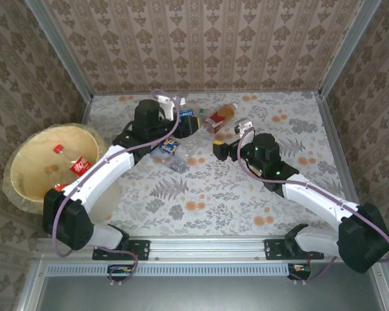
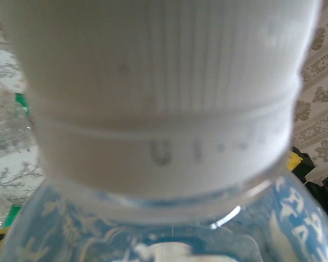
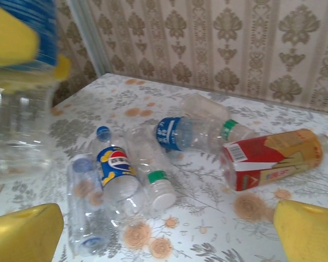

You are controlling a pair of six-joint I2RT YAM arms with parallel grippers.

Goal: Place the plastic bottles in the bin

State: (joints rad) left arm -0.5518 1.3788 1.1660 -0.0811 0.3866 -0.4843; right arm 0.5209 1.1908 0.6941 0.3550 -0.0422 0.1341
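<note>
My left gripper (image 1: pixel 169 146) is shut on a clear bottle with a blue label and a white cap (image 2: pixel 164 109), held above the table; the same bottle (image 3: pixel 22 82) hangs at the upper left of the right wrist view between yellow fingers (image 3: pixel 11 33). My right gripper (image 3: pixel 169 234) stands open over the table with nothing between its pads. Ahead of it lie a Pepsi bottle (image 3: pixel 115 169), a clear bottle with a green band (image 3: pixel 156 183), a blue-labelled bottle (image 3: pixel 191 134) and a red-labelled bottle (image 3: pixel 273 158) (image 1: pixel 217 120). The bin (image 1: pixel 19 155) sits at the far left, with a red-labelled bottle (image 1: pixel 81 165) lying inside.
Another clear bottle (image 3: pixel 82 210) lies at the left of the pile. Wallpapered walls and metal posts close in the table at the back and sides. Bare flowered tabletop (image 1: pixel 220 194) stretches between the pile and the arm bases.
</note>
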